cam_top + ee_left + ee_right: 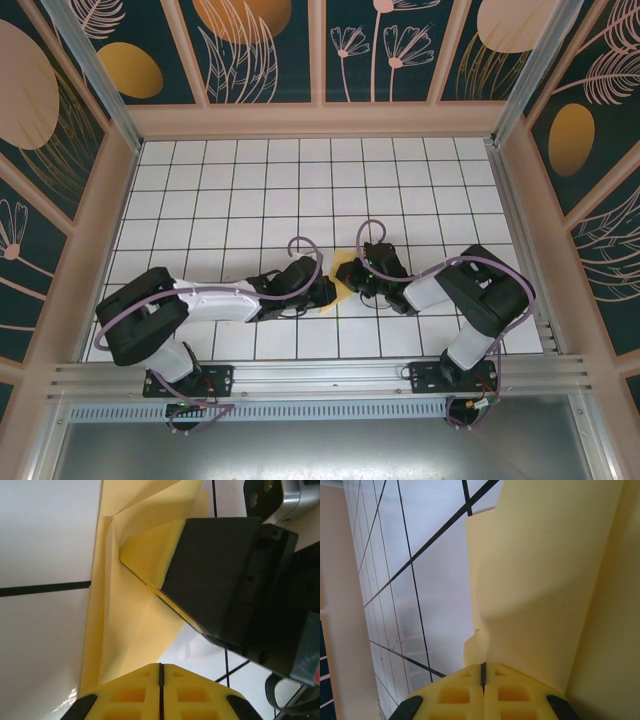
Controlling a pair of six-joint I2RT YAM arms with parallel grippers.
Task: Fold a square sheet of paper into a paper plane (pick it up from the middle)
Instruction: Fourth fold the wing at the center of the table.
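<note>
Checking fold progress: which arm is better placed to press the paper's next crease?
Right, probably: the right tool is shut on the thin yellow-orange paper sheet at its raised flap, while the left tool is still closing over the sheet's edge.

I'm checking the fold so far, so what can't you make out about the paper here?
Top view: paper too small, half covered by left gripper and right gripper.
Left wrist: right gripper's body hides the paper's right part.
Right wrist: paper cut off by top, right edges; too close.
</note>
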